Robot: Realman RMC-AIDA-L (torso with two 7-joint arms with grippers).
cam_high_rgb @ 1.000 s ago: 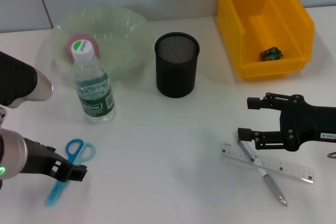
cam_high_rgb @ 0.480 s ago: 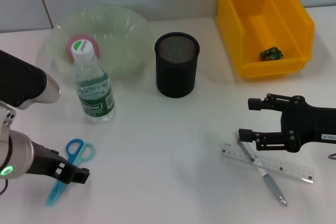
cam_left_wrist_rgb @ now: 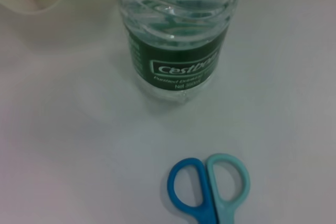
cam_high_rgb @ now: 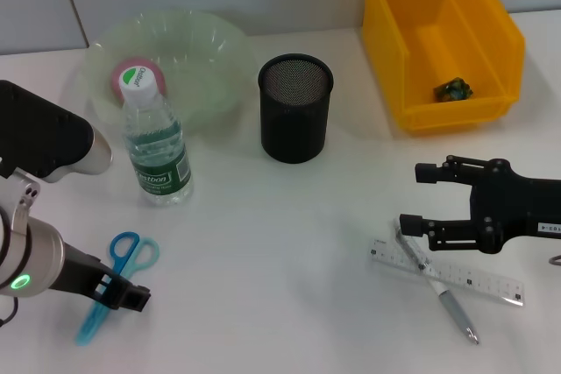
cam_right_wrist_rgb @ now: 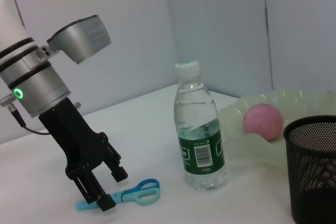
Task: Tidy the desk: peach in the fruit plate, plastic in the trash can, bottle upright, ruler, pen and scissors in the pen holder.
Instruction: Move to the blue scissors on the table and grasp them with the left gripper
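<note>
- Head view: left gripper is creeping lower along the scissors, fingers apart astride the blades, nothing clamped yet
- Scissors are lying flat on the worktop near the bottle; pickup is looking imminent
- Right gripper is waiting, fingers apart, above ruler and pen

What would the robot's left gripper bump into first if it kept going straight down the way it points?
Most likely the blue plastic scissors lying flat on the white table. The left gripper points down at their blade end, jaws open around it, though the exact gap is unclear.
</note>
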